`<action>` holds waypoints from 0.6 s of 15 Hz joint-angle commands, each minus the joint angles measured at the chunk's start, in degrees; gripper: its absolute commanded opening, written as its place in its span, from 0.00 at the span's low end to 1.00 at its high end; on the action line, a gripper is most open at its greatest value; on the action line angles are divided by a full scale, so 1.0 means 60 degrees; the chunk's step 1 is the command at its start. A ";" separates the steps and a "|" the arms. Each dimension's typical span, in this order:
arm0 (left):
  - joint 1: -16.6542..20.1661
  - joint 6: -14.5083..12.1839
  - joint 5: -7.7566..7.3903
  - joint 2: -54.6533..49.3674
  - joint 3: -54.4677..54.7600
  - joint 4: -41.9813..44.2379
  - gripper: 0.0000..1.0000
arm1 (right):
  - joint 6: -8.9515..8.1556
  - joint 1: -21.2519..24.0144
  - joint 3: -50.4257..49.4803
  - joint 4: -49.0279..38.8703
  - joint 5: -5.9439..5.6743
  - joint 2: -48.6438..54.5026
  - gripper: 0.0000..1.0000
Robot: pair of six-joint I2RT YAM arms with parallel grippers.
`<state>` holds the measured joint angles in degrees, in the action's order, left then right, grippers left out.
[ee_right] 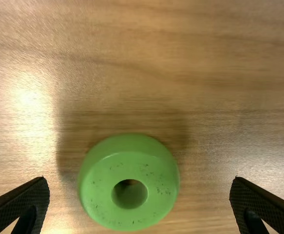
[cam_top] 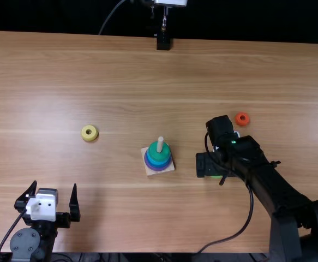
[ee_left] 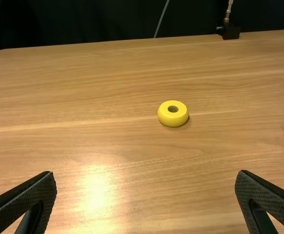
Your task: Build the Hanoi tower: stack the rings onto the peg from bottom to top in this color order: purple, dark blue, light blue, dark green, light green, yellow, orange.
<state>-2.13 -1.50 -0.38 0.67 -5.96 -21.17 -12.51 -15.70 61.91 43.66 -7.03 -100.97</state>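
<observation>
The wooden base (cam_top: 167, 168) holds a peg (cam_top: 160, 144) with purple, dark blue, light blue and dark green (cam_top: 156, 154) rings stacked upward. My right gripper (cam_top: 215, 173) is over the light green ring (cam_top: 217, 177), which is mostly hidden beneath it. In the right wrist view the light green ring (ee_right: 128, 190) lies between the open fingers of my right gripper (ee_right: 139, 195), not gripped. My left gripper (cam_top: 53, 197) is open near the front left, in front of the yellow ring (cam_top: 89, 132). The left wrist view has the yellow ring (ee_left: 173, 113) beyond my left gripper (ee_left: 145, 187). An orange ring (cam_top: 242, 118) lies behind my right gripper.
A black stand (cam_top: 163, 41) is at the table's back edge. The right arm (cam_top: 279, 188) spans the front right, with a cable looping beside it. Bare tabletop (cam_top: 120, 76) lies behind the yellow ring and the base.
</observation>
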 commanded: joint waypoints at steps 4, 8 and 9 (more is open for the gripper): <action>0.0062 -0.0120 0.0011 -0.0111 0.0993 -0.0761 1.00 | -0.0059 -0.0210 0.0199 -0.0182 0.0029 -0.0325 1.00; 0.0062 -0.0120 -0.0007 -0.0111 0.0993 -0.0761 1.00 | -0.0077 -0.0327 0.0141 -0.0200 0.0064 -0.0325 1.00; 0.0062 -0.0120 -0.0007 -0.0111 0.0993 -0.0761 1.00 | -0.0077 -0.0327 0.0126 -0.0200 0.0064 -0.0325 0.81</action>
<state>-2.13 -1.48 -0.38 0.67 -5.93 -21.21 -12.51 -17.15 61.91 42.54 -6.83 -101.84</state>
